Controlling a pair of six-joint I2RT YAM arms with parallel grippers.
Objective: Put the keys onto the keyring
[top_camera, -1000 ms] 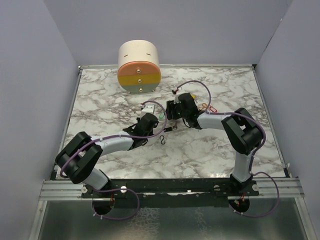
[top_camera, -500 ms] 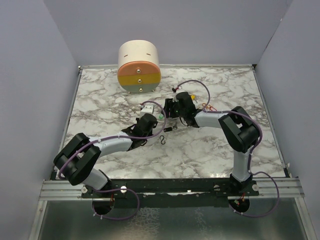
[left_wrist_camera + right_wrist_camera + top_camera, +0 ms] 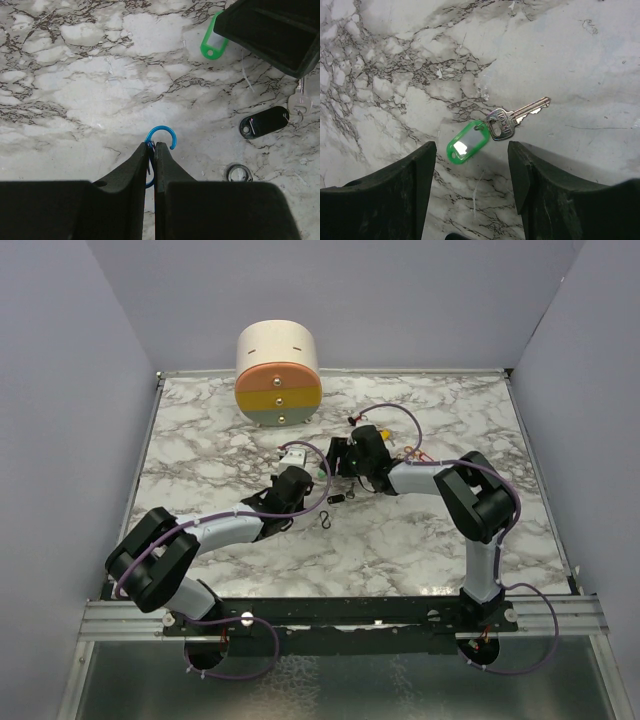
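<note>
Marbled counter [image 3: 220, 440] holds a green-tagged key [image 3: 498, 127] just ahead of the open right end effector [image 3: 472, 172], while the left end effector [image 3: 154, 149] pinches a blue hook [image 3: 164, 131].

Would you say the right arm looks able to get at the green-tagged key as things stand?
Probably yes: the right gripper hangs open just over the green-tagged key, which lies flat on the marble table between and just ahead of its fingers, with nothing covering it.

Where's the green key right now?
In the right wrist view, the green key lies on the marble table, between the fingers of the open right gripper.
</note>
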